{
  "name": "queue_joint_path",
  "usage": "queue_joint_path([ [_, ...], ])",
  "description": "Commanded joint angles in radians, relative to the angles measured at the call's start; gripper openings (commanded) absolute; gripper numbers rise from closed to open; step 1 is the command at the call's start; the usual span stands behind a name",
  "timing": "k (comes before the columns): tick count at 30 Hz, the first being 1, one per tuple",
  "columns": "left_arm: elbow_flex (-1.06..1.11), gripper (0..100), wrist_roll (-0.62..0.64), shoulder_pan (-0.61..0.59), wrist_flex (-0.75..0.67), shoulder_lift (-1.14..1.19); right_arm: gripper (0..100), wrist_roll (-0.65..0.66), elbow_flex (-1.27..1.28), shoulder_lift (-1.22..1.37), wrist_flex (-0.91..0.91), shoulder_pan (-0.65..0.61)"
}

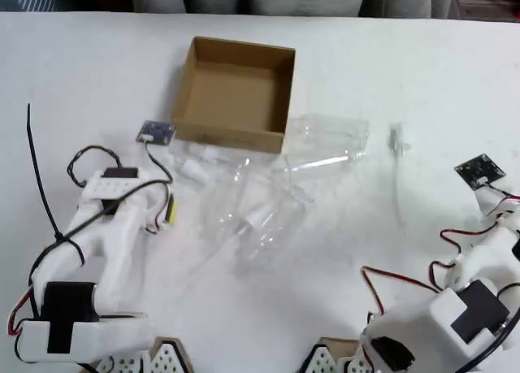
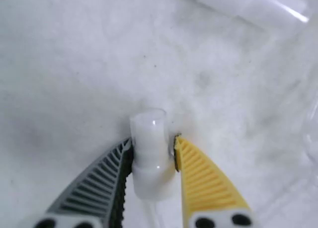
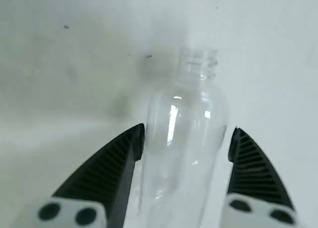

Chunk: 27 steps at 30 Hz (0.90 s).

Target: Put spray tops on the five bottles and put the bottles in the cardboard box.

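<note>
My left gripper (image 2: 150, 151) is shut on a white spray top (image 2: 148, 138) just above the table, its grey and yellow fingers pressing the top's sides; in the high view it (image 1: 160, 213) is left of the bottle pile. Several clear bottles lie on their sides in front of the cardboard box (image 1: 185, 97), among them one (image 1: 325, 140) by its near right corner and one (image 1: 260, 219) nearer me. A clear uncapped bottle (image 3: 186, 123) lies between the black fingers of my open right gripper (image 3: 186, 141), which stand close beside it. Another spray top (image 1: 397, 139) lies right of the pile.
The box is open and has nothing inside. Part of a clear bottle (image 2: 258, 4) lies beyond the left gripper. Both arm bases (image 1: 73, 308) (image 1: 455, 316) stand at the near table edge. Bare table stretches far left and far right.
</note>
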Motion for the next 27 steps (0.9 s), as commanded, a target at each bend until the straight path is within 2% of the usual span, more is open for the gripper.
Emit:
queue_joint_path([
  [1, -0.008, 2, -0.011, -0.015, -0.021, -0.053, 23.4, 0.012, -0.012, -0.005, -0.016, -0.022],
  [24, -0.008, 2, -0.011, -0.015, -0.023, -0.053, 23.0, 0.055, -0.014, 0.065, -0.044, -0.047],
  [27, -0.008, 2, -0.011, -0.015, -0.023, -0.053, 16.8, 0.055, -0.025, 0.065, -0.044, -0.048],
])
